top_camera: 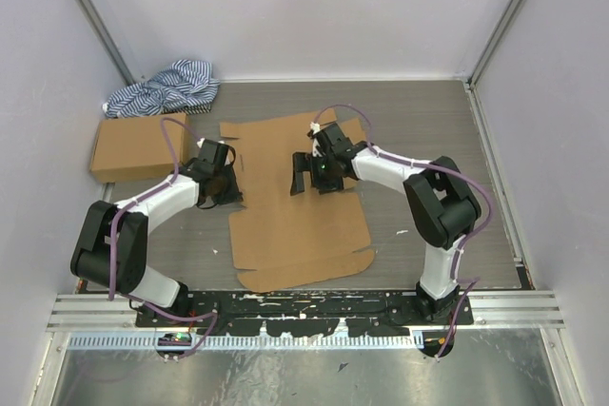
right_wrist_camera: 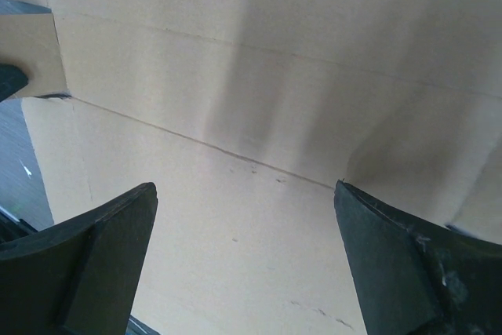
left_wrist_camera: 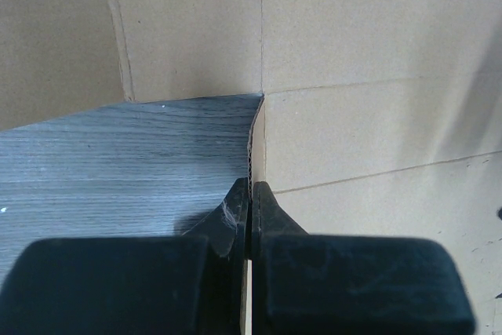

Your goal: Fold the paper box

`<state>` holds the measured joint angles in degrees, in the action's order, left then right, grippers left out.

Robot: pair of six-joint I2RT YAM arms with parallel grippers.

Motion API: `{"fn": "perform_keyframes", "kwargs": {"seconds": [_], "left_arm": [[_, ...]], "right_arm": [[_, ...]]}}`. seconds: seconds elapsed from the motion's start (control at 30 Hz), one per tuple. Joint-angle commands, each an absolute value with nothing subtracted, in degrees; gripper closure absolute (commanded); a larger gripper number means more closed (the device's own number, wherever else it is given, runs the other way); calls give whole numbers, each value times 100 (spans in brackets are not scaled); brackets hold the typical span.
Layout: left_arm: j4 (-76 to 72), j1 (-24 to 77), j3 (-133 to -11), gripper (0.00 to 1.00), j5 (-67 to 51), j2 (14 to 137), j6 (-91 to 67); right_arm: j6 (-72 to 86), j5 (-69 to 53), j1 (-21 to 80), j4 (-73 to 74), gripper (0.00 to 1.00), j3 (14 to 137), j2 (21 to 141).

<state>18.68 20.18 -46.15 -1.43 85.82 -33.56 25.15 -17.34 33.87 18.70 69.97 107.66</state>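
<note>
Cardboard box (top_camera: 295, 206) lies flat mid-surface (top_camera: 428, 140), long axis running near to far, left fingers (left_wrist_camera: 271, 213) clenched on its left edge, right fingers (right_wrist_camera: 102, 233) spread wide and empty directly over its centre panel.

On table (top_camera: 428, 130), centre of frame: paper box (top_camera: 300, 216), a flat blank reaching from mid-frame down toward the arm bases.
Left of the blank, apart from it: cardboard box (top_camera: 138, 146).
Upper left, just behind that box: cloth (top_camera: 166, 87).
At the blank's left edge: left gripper (top_camera: 222, 181).
Over the blank's upper middle: right gripper (top_camera: 319, 173).
</note>
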Motion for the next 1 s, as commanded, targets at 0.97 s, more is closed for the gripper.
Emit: {"fn": "perform_keyframes", "kwargs": {"seconds": [0.97], "left_arm": [[2180,2048,-4624,96,-185,8800,-3209]], "right_arm": [[2149,-1547,2121,1652,7,6476,10285]]}}
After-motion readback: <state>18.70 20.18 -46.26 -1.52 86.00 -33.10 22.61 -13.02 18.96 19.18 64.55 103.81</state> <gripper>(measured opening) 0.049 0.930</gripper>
